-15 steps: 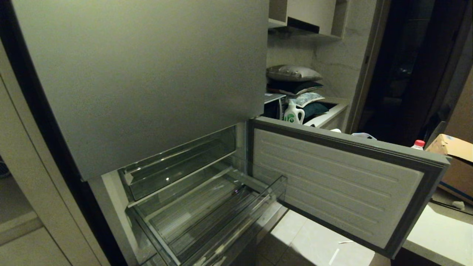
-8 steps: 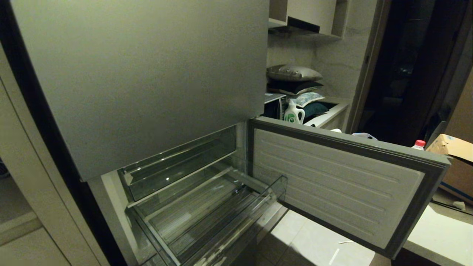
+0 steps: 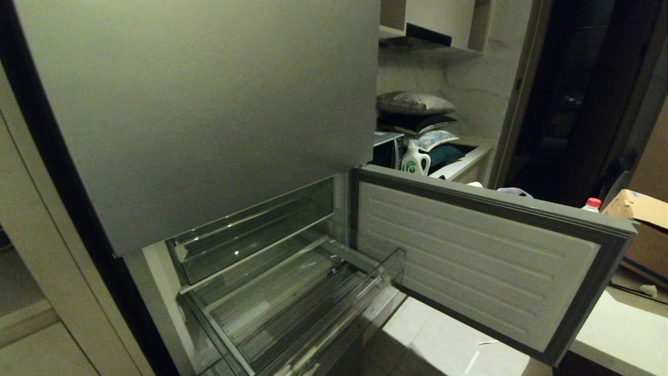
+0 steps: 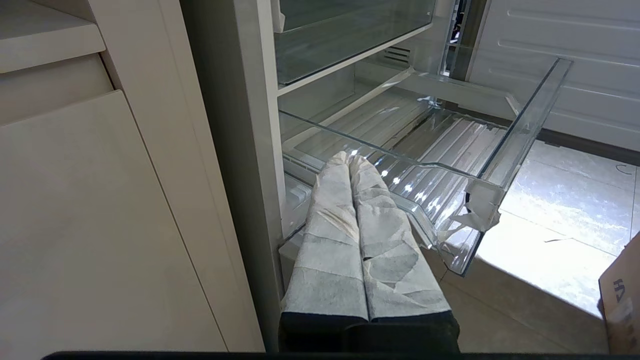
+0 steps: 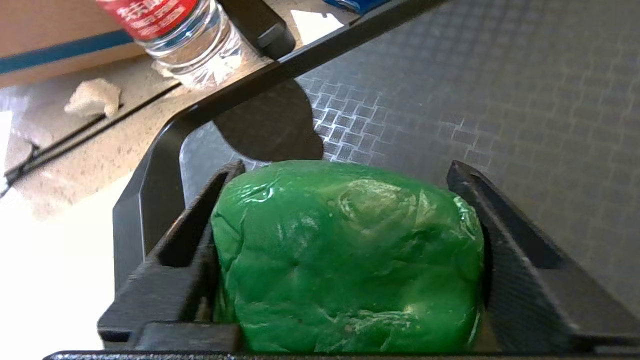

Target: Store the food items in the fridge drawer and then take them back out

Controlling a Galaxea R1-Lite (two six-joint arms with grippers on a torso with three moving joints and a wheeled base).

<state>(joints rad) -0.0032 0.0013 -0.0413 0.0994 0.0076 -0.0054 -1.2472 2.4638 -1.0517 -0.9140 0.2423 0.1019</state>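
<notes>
In the right wrist view a glossy green food item [image 5: 345, 250] fills the space between the black fingers of my right gripper [image 5: 346, 169], which is shut on it over a dark textured surface [image 5: 500, 75]. The potato is out of view. The fridge drawer [image 3: 469, 256] stands open, its white ribbed inner face towards me. Its clear plastic bin [image 3: 292, 303] is pulled out with nothing in it. My left gripper [image 4: 350, 160], with taped fingers pressed together, is shut and parked low beside the bin's near corner. Neither arm shows in the head view.
A water bottle with a red label [image 5: 185, 35] stands just past the textured surface. A red-capped bottle [image 3: 592, 202] and a cardboard box [image 3: 639, 209] are behind the drawer front. A detergent bottle [image 3: 415, 162] sits on the counter. The tall top door [image 3: 209, 115] overhangs the bin.
</notes>
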